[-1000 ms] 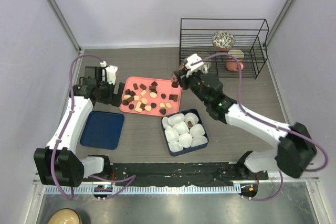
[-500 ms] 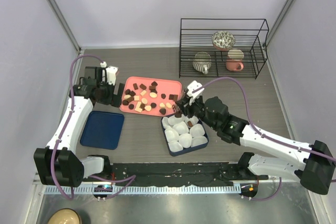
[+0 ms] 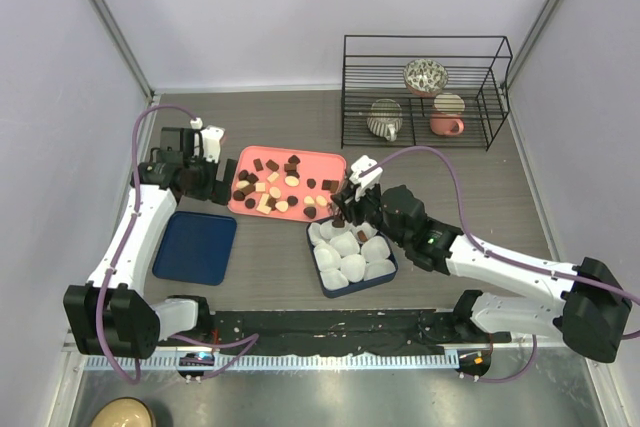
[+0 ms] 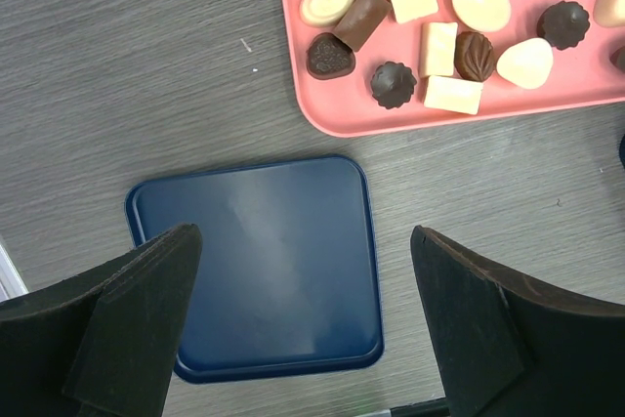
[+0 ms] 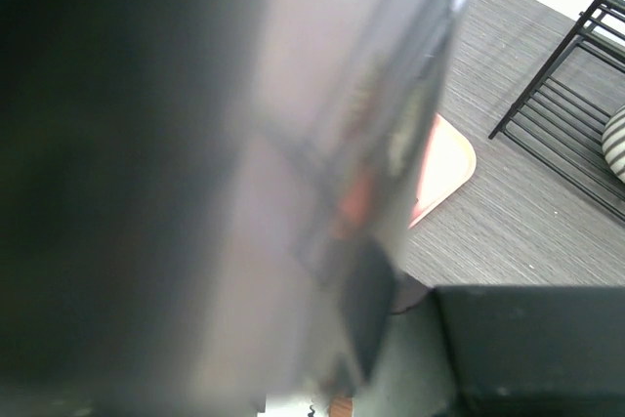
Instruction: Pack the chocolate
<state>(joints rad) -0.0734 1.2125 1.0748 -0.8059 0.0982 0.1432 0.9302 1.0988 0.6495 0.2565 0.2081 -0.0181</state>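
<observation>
Well, I see chocolate [image 4: 481,4] mostly on pink tray [image 4: 322,116]. Left gripper [image 4: 305,241] spread wide over blue lid [image 4: 264,280], near-left of tray. Right gripper [image 3: 340,215] at tray's near-right corner; can't tell its grip, wrist view blurred.

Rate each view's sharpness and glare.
Right wrist: a smeared blur fills most of the frame; only the pink tray corner and wire rack read clearly. Left wrist: sharp, with a soft sheen on the blue tray. Top external: sharp, evenly lit.

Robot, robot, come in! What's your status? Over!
Left gripper open above blue lid. Right gripper over box corner, grip unclear. Chocolates mostly on pink tray. Nothing blocking.
</observation>
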